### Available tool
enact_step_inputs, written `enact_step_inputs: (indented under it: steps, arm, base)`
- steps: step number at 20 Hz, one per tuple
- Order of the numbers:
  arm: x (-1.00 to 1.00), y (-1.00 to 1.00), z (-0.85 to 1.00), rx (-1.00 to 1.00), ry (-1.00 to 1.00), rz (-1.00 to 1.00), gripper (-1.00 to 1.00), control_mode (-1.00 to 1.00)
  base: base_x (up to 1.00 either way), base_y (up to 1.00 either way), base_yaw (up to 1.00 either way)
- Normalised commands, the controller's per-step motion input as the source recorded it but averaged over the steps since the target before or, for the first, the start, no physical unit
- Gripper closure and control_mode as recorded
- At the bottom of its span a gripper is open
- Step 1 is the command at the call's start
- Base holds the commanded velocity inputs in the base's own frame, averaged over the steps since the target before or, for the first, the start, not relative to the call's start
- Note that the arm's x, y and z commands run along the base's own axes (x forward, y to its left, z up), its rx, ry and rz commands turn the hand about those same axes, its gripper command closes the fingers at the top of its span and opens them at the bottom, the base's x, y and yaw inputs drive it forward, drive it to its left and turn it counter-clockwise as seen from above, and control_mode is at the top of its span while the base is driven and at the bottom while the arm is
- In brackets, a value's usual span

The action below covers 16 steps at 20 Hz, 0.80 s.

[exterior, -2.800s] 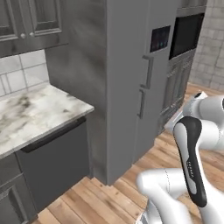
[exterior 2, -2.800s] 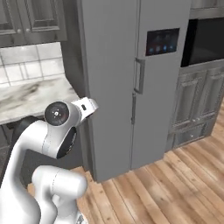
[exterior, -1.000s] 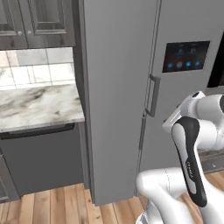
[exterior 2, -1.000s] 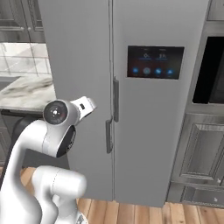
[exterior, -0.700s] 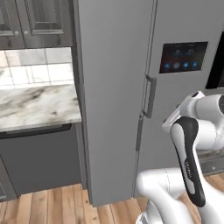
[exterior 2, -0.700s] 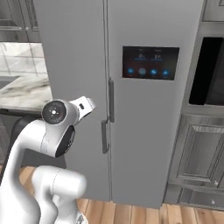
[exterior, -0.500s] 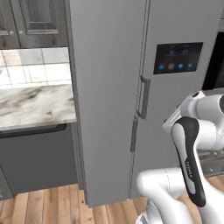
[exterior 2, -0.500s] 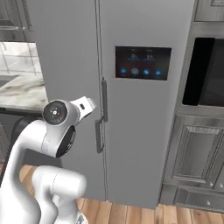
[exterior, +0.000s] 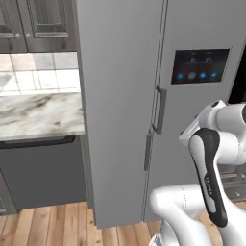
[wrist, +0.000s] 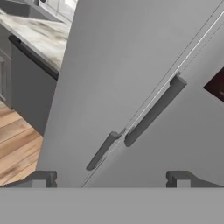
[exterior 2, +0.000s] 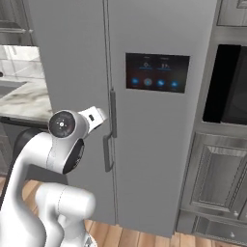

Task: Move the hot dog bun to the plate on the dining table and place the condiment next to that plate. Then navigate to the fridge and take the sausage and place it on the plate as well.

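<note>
The robot faced the fridge [exterior: 144, 96], both doors shut, so the sausage sat unseen, presumably inside. The gripper [wrist: 109, 179] hung empty, fingers spread wide, near the handles [wrist: 153, 111]; opening, fetching and plating remained.

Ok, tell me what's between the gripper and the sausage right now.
The fridge doors are both shut, so they block the way; the sausage would be somewhere behind them. The gripper is open and faces the two door handles near the centre seam, not touching either. A door has to be opened first.
</note>
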Motion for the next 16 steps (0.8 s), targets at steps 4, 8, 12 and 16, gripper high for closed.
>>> enact_step_inputs:
  steps: [4,8,12,16]
  arm:
    - [0.0,0.0,0.0,0.0,0.0,0.0,-1.0,1.0]
    - [0.01,-0.01,0.0,0.0,-0.01,-0.01,-1.0,-1.0]
    - [0.87,-0.01,0.0,0.04,0.0,-0.17,-1.0,-1.0]
    - [1.0,0.0,0.0,0.05,-0.01,-0.16,-1.0,-1.0]
  base:
    - [0.11,-0.02,0.02]
    - [0.0,-0.04,0.0]
    - [0.0,0.0,0.0]
    - [0.0,0.0,0.0]
